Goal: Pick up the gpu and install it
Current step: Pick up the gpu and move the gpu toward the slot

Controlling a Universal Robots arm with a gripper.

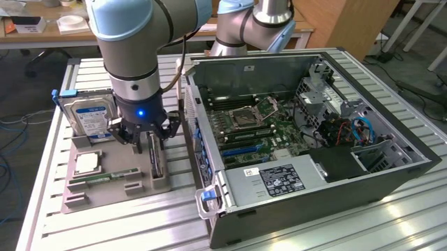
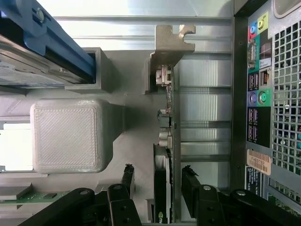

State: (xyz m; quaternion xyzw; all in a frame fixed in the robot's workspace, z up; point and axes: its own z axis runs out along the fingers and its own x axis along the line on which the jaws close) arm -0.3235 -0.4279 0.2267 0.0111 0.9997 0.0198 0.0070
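Note:
The gpu (image 1: 155, 163) stands on its long edge in a slot of the grey holder tray (image 1: 104, 191), just beside the open computer case (image 1: 300, 146). In the wrist view the gpu (image 2: 170, 127) appears edge-on, with its metal bracket (image 2: 171, 40) at the far end. My gripper (image 1: 148, 140) has come down over the card and is open. In the wrist view the gripper (image 2: 158, 179) straddles the card, one black finger (image 2: 128, 176) well off one side and the other very close to the opposite side.
A blue-labelled hard drive (image 1: 91, 117) stands in the tray to the left of the gripper, with a CPU (image 1: 87, 163) lying flat and a RAM stick (image 1: 104, 176) standing on its long edge nearby. The case's rear port panel (image 2: 258, 94) sits close beside the card. A second arm's base (image 1: 252, 26) stands behind the case.

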